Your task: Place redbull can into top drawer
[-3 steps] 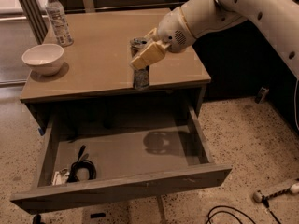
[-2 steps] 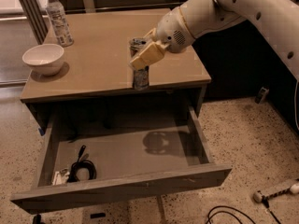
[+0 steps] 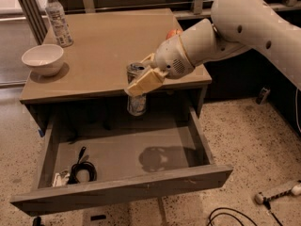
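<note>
Gripper (image 3: 141,79): at the table's (image 3: 103,46) front edge, fingers clamped on the can, one tan finger (image 3: 143,82) lying across its front.
Can (image 3: 136,100): upright in the gripper's hold, top well above the tabletop, lower half hanging over the rear of the drawer.
Drawer (image 3: 122,190): pulled out; black cable (image 3: 82,169) coiled at front left.
Bowl (image 3: 42,59), water bottle (image 3: 59,19): on the table's left side, well apart from the can.
</note>
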{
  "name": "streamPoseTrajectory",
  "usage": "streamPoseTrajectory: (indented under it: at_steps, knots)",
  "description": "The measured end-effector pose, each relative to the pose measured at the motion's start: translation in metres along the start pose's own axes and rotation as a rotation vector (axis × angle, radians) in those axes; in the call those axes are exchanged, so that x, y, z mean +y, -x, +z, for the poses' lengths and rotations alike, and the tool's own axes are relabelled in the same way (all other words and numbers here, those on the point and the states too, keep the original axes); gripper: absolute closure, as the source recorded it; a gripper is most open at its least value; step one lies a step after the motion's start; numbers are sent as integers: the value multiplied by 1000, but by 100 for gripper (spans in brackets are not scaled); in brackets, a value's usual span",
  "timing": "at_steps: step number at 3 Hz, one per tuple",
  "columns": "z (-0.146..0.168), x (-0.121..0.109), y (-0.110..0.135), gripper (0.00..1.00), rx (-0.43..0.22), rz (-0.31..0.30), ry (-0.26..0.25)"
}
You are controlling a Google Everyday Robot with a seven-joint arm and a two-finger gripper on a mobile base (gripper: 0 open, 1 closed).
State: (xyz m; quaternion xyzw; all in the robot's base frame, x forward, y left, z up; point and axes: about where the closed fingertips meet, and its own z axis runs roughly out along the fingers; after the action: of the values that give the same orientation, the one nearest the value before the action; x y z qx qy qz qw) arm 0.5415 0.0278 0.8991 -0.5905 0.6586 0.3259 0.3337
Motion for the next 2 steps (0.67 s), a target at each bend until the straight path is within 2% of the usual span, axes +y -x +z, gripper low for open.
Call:
streamPoseTrajectory:
  at_steps: [1, 2]
  knots:
    - [30, 32, -60, 100, 4, -13, 35]
    - [31, 32, -57, 100, 6, -12, 40]
